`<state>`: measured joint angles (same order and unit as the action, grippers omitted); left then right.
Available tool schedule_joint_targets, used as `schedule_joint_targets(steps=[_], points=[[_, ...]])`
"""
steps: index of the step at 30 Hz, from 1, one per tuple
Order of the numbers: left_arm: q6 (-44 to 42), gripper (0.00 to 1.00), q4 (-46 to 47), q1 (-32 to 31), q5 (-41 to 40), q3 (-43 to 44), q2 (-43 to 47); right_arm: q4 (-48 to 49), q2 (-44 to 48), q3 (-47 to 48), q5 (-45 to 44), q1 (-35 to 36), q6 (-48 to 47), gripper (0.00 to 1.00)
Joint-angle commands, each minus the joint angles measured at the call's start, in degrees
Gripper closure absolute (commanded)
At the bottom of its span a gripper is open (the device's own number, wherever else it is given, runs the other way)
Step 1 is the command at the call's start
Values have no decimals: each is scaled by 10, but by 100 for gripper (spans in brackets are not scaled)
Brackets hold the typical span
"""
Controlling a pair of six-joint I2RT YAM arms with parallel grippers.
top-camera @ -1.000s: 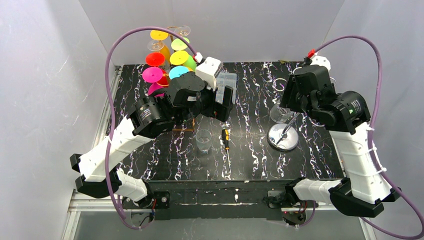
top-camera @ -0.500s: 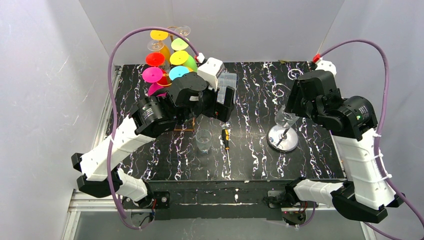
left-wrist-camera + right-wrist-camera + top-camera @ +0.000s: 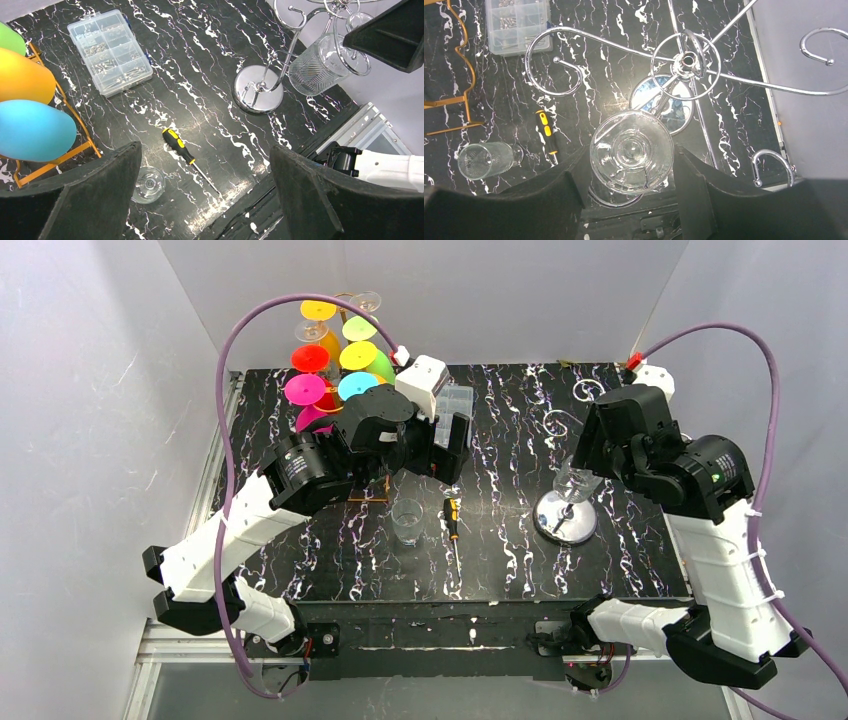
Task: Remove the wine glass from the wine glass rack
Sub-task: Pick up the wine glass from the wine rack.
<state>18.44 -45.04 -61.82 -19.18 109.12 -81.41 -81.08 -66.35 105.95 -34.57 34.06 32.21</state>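
Note:
The chrome wine glass rack (image 3: 565,518) stands on the right of the black marbled table; its hub and curled arms fill the right wrist view (image 3: 686,60). A clear wine glass (image 3: 572,480) hangs foot up and tilted beside the rack's stem. My right gripper (image 3: 588,462) is closed around it: in its wrist view the glass foot (image 3: 631,152) sits between the two fingers (image 3: 694,190). The left wrist view shows the glass (image 3: 320,62) tilted next to the rack (image 3: 257,90). My left gripper (image 3: 450,445) is open and empty above the table's middle (image 3: 204,150).
A yellow-and-black screwdriver (image 3: 452,520) and a short clear tumbler (image 3: 407,520) lie near the table's centre front. A clear box of screws (image 3: 455,402) sits at the back. Coloured goblets on an orange stand (image 3: 335,360) fill the back left corner.
My right gripper has shifted right and slightly toward the front, and the wine glass has moved with it, tilting away from the rack's stem. The left arm has barely moved.

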Motion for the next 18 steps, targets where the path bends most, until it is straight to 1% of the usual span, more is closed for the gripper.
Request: schedule_joint_targets(steps=[1, 12, 18], points=[[0, 1, -3, 2, -2, 11, 1, -2, 21, 9, -39, 0, 1, 67], [0, 1, -4, 2, 1, 13, -3, -2, 53, -21, -61, 0, 27, 68], [-1, 1, -6, 2, 5, 19, -8, -2, 70, -36, -50, 0, 27, 68]])
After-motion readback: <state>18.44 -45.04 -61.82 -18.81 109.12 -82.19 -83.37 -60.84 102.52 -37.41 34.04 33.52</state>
